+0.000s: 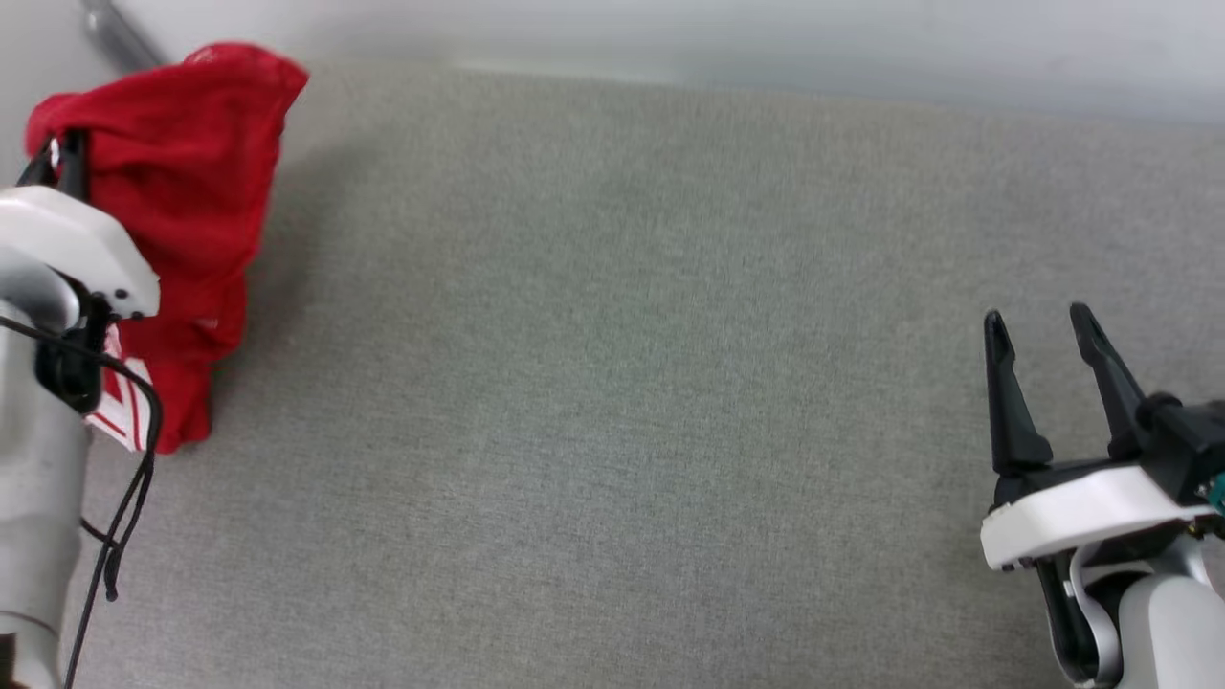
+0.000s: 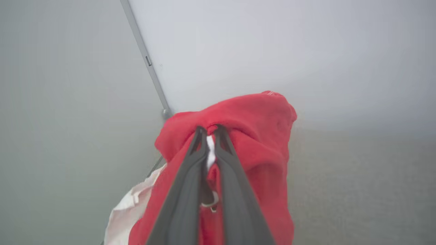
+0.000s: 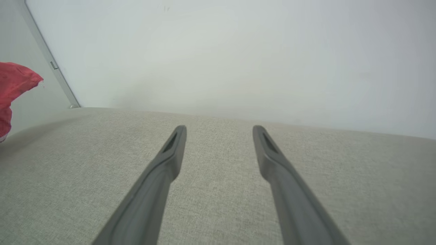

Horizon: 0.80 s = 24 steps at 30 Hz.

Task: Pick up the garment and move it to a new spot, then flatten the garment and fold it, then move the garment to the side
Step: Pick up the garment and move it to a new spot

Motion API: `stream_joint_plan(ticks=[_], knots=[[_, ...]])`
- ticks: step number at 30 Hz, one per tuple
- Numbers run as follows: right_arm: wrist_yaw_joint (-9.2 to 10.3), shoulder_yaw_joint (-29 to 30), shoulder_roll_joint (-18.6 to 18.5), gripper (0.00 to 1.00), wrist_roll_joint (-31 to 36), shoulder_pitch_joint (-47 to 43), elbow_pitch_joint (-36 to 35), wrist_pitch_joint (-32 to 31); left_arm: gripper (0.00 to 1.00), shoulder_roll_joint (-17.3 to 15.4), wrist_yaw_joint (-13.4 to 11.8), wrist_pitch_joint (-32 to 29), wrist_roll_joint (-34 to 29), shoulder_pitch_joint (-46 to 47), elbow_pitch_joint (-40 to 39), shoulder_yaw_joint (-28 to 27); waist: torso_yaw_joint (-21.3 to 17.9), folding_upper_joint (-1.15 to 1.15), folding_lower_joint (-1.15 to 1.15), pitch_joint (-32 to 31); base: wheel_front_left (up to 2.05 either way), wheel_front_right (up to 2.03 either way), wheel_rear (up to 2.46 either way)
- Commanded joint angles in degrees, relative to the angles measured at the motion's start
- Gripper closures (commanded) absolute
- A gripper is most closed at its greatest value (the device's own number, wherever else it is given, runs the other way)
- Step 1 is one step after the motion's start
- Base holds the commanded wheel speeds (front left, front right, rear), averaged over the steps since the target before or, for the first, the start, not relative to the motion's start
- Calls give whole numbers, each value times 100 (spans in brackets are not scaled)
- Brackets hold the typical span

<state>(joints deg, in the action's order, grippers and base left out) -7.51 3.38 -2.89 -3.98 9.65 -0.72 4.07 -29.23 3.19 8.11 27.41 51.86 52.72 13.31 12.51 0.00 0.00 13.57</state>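
The garment, red with a white striped part at its lower end, hangs bunched at the far left of the head view, lifted over the grey fabric surface. My left gripper is shut on a fold of the garment near its top, and red and white cloth drapes down on both sides of the fingers. In the head view the left gripper is mostly in plain view in front of the cloth. My right gripper stands open at the lower right, nothing between its fingers. A corner of the garment shows at the left edge there.
A pale wall runs along the far edge of the grey surface. A thin metal bar slants down the wall behind the garment. A black cable hangs from my left forearm.
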Motion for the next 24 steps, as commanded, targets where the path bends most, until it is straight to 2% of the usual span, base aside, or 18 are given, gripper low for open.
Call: stream_joint_plan(ticks=[1, 7, 14, 20, 24], knots=[[4, 35, 2, 0, -20, -102, -14, 8, 100, 70, -9, 147, 10, 12, -75, -1, -33, 0, 0, -303, 0, 0, 0], [4, 139, 2, 0, -168, -439, -36, -41, 100, 399, -54, 586, -7, -301, -660, 50, -238, 0, 0, -776, 0, 0, 0], [4, 224, 1, 0, -220, -755, -154, -151, 100, 948, -101, 672, -36, -1004, -1962, 288, -642, 0, 0, -1109, 0, 0, 0], [3, 257, 2, 0, -243, -890, -291, -252, 100, 1586, -30, 429, -7, -1653, -3079, 895, -1023, 0, 0, -1122, 0, 0, 0], [4, 231, 2, 0, -230, -845, -418, -296, 100, 1948, 69, 186, 44, -1947, -3508, 1353, -1231, 0, 0, -904, 0, 0, 0]])
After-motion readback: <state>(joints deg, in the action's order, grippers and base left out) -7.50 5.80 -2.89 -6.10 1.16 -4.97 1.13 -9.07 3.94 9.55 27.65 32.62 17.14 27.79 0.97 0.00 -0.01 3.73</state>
